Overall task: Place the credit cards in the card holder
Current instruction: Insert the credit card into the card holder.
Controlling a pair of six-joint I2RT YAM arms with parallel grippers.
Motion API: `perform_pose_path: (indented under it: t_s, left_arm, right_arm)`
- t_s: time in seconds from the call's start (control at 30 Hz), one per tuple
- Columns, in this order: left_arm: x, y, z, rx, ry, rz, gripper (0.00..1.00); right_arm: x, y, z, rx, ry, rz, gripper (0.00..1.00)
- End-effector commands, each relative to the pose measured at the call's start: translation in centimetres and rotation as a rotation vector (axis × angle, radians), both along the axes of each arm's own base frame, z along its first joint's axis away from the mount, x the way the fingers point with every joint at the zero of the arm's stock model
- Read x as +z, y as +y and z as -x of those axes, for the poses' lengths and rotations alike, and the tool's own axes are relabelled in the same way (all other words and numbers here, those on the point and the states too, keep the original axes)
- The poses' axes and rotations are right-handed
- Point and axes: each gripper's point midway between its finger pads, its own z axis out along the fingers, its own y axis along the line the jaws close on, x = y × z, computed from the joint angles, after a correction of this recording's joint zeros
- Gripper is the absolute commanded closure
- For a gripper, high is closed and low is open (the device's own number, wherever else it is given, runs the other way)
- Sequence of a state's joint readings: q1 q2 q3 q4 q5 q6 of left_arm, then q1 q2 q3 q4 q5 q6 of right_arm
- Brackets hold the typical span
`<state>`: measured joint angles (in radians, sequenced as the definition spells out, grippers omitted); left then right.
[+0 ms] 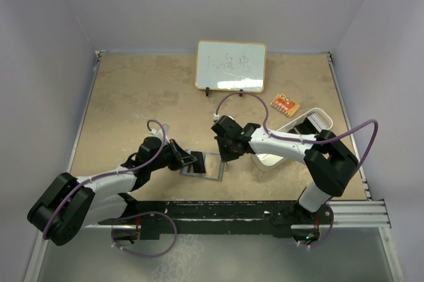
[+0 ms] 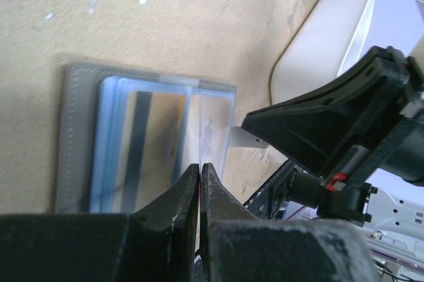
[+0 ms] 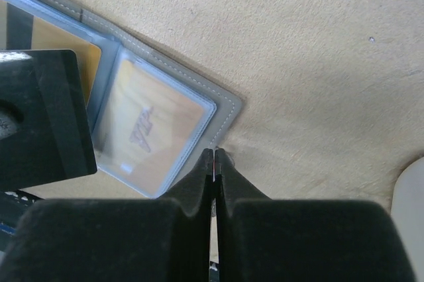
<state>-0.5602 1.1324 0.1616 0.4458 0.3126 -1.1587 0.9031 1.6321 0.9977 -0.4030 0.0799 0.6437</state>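
From above, the flat grey folding card holder (image 1: pixel 205 165) lies open on the beige counter (image 1: pixel 132 96) near its front edge, between the two arms. The left hand (image 1: pixel 190 160) is at its left edge and the right hand (image 1: pixel 224 151) at its far right corner. A white oblong tray (image 1: pixel 311 122) lies to the right, and a white board (image 1: pixel 230 65) stands at the back.

In the left wrist view, the left hand is clenched on a black card, seen edge-on. A gold card with a dark stripe (image 2: pixel 159 136) sits inside the holder.

In the right wrist view, the right hand is clenched, its tips at the holder's corner. I cannot tell if it pinches anything. An orange-gold card (image 3: pixel 156 123) lies in a sleeve.
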Motion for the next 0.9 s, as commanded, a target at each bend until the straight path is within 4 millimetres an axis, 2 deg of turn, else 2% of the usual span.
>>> perform_pose_path:
  t_s: [0.0,0.07,0.37,0.73,0.87]
  left_arm:
    - [2.9,-1.2,-1.1,-0.056,-0.092,0.028,1.0]
    - [2.8,-1.3,-1.1,-0.065,-0.089,0.026,1.0]
    - [1.5,-1.3,-1.0,-0.096,-0.057,-0.028,1.0]
    - [0.9,-1.5,-0.9,-0.12,-0.042,-0.042,1.0]
    - [0.8,-1.3,-0.8,-0.122,-0.037,-0.057,1.0]
  right_arm:
    - [-0.6,0.2,-0.6,0.023,-0.036,-0.003,1.0]
    - [-1.0,0.7,-1.3,0.056,-0.054,-0.015,1.0]
    - [-0.6,0.4,-3.5,0.057,-0.122,0.003,1.0]
    - [-1.1,-0.3,-4.7,0.088,-0.139,-0.006,1.0]
    - [0.2,-0.4,-4.6,0.082,-0.11,-0.009,1.0]
